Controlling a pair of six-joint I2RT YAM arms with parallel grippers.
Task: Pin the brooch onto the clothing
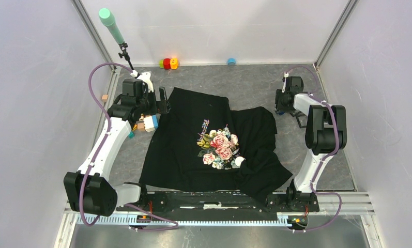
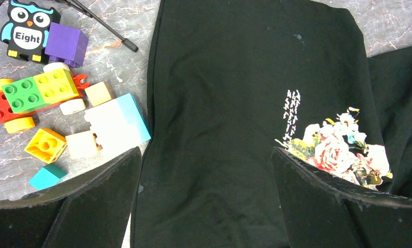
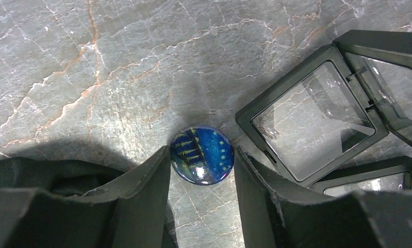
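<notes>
Item: brooch (image 3: 202, 154), a round button badge with a blue face and yellow-green markings. It lies face up on the bare marble-patterned bench (image 3: 90, 77), so its pin side is hidden from us. Being round, it shows no long axis to line up on. Position: directly between the fingers of the right tool (image 3: 201, 160), which are spread to about the brooch's width, one just beside each side of its rim. We cannot tell whether they already press on it. Adjacent: an open clear display case (image 3: 317, 124) with a black frame, just beside the brooch on one side. Item: clothing (image 1: 193, 139), a black T-shirt spread flat mid-bench, with its rose print (image 1: 220, 147) near the centre. It lies toward the left arm's side of the right tool, and its near edge is close by. Item: left tool (image 2: 204, 155), spread wide and holding nothing, hovering above the shirt's plain black cloth, with toy blocks (image 2: 38, 93) off to its side. Judgement: the right arm is much the nearer to the brooch, so we take the pickup to be its job. The carry would then run sideways onto the shirt.
</notes>
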